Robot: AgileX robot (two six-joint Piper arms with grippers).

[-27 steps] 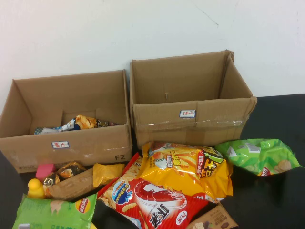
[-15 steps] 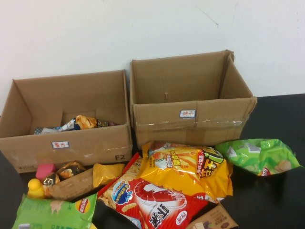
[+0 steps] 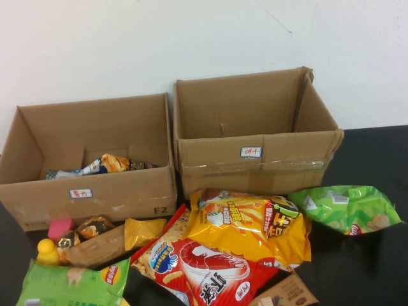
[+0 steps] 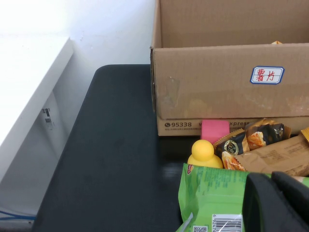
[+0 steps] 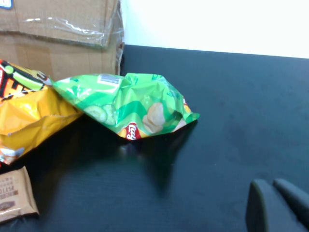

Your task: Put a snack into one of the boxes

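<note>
Nothing has shifted since the earlier frames: the snacks lie heaped on the black table point(image 3: 376, 268) at the lower centre of the high view, the yellow chip bag point(image 3: 252, 226) over the red shrimp-cracker bag point(image 3: 204, 268), just in front of the left box point(image 3: 89, 159) and the right box point(image 3: 255, 131). The left gripper point(image 4: 277, 203) hangs over the green bag point(image 4: 212, 198) in the lower left, the right gripper point(image 5: 280, 205) over bare table near the green Lay's bag point(image 5: 130, 104). Both pairs of jaws look closed on nothing, and open table lies at the far right.
</note>
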